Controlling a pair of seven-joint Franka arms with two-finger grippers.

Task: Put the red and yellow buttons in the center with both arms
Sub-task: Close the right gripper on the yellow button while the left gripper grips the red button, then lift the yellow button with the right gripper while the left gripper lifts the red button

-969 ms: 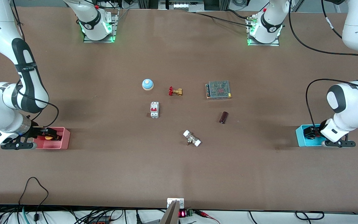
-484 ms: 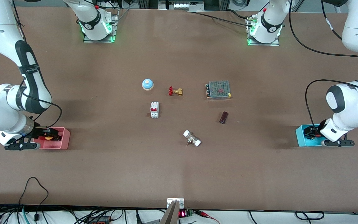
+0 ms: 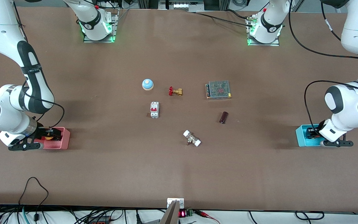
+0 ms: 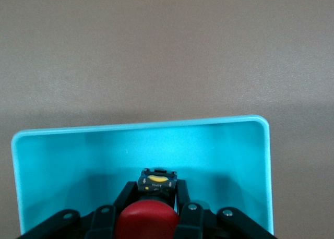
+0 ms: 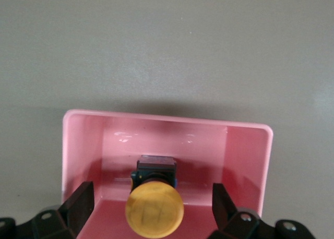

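The yellow button stands in the pink tray at the right arm's end of the table. My right gripper is open, low in the tray, with one finger on each side of the button and clear gaps between. In the front view the button shows between the fingers of the right gripper. The red button is in the cyan tray at the left arm's end. My left gripper is shut on its black base. In the front view the left gripper hides most of it.
On the brown tabletop's middle lie a blue-and-white bell, a brass valve with a red handwheel, a metal power supply, a white circuit breaker, a dark cylinder and a white-ended fitting.
My right gripper has sunk a little lower around the yellow button. My left arm has shifted slightly at the cyan tray. Both buttons stay in their trays.
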